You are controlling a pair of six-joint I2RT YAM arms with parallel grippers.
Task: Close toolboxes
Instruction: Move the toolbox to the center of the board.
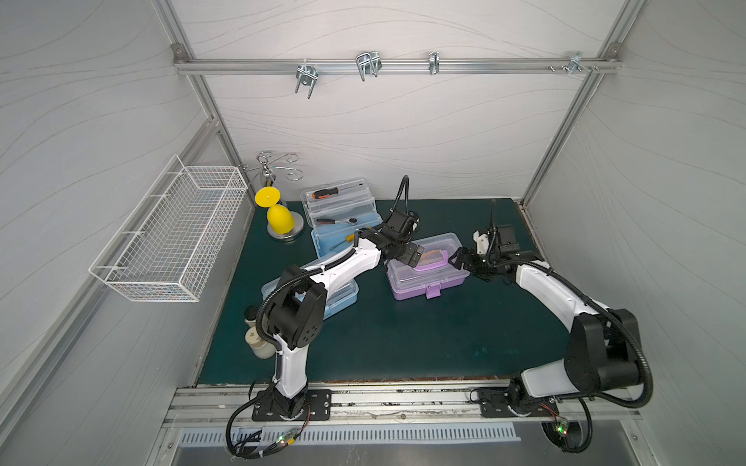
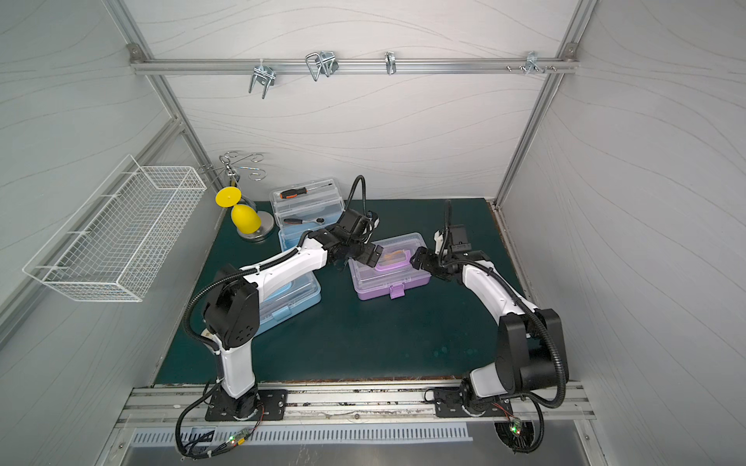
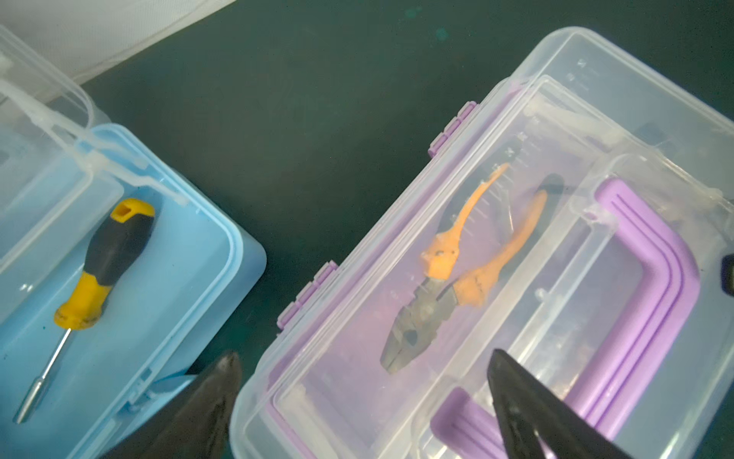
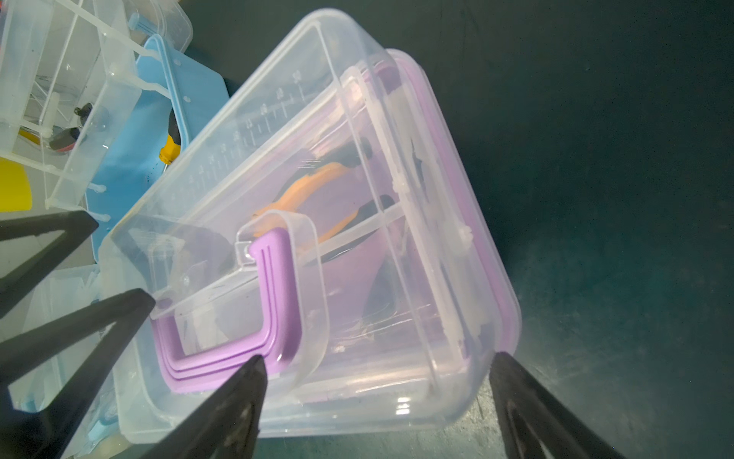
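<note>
The purple toolbox (image 1: 428,274) (image 2: 389,272) lies mid-mat, its clear lid down over orange-handled pliers (image 3: 449,274), purple handle (image 3: 651,278) folded flat. My left gripper (image 1: 411,256) (image 3: 364,355) hovers open over its left end, one finger over the handle. My right gripper (image 1: 460,258) (image 4: 379,357) is open at its right end, fingers straddling a lid corner. A light-blue toolbox (image 1: 343,218) at the back stands open, a yellow-black screwdriver (image 3: 99,270) in its base. Another light-blue toolbox (image 2: 290,302) lies lid down under my left arm.
A white wire basket (image 1: 169,238) hangs on the left wall. A yellow goblet (image 1: 278,218) hangs upside down on a metal stand at the back left. Small bottles (image 1: 258,343) stand by the left arm's base. Bare mat stretches in front of the purple box.
</note>
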